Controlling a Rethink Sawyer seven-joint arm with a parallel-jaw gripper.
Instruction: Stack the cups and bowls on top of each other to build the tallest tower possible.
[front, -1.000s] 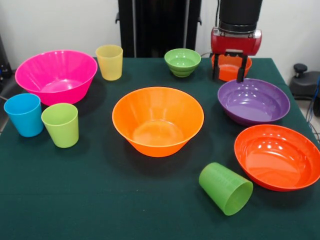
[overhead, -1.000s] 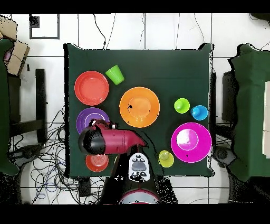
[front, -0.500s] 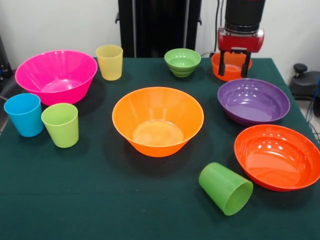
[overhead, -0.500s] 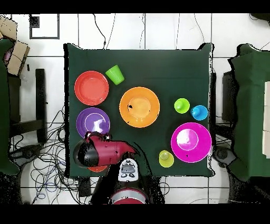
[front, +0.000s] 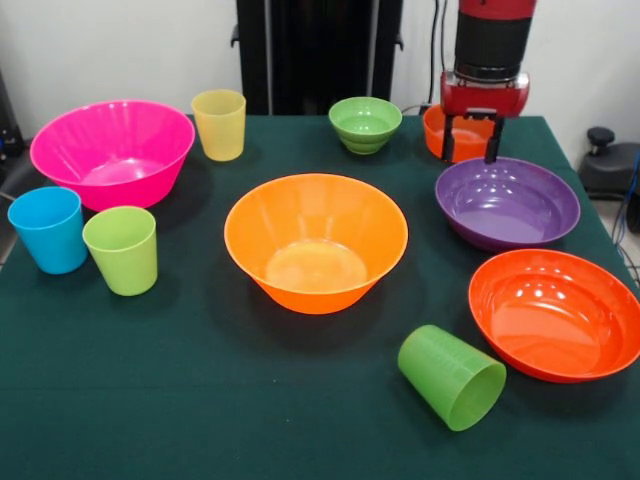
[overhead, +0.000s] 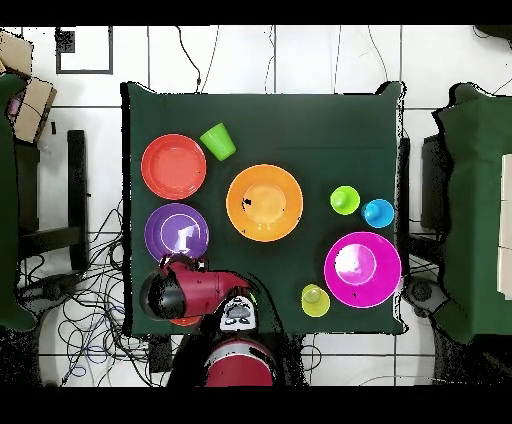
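All cups and bowls stand apart on the green table; nothing is stacked. The large orange bowl (front: 315, 240) (overhead: 264, 203) is at the centre. The purple bowl (front: 507, 200) (overhead: 176, 232) and red-orange bowl (front: 555, 312) (overhead: 173, 166) are at the right. The pink bowl (front: 112, 150), yellow cup (front: 219, 124), blue cup (front: 48, 229) and lime cup (front: 121, 249) are at the left. The small green bowl (front: 365, 123) is at the back. The darker green cup (front: 452, 377) lies on its side. My gripper (front: 469, 158) hangs open and empty over the back rim of the purple bowl.
In the overhead view my arm (overhead: 178, 292) covers the small orange and small green bowls. The table's edge (front: 560, 130) runs close behind and to the right of the small orange bowl. Cables lie on the floor around the pedestal.
My arm has drawn back towards the pedestal, and the gripper has shifted a little right by the back rim of the purple bowl. No cup or bowl has moved.
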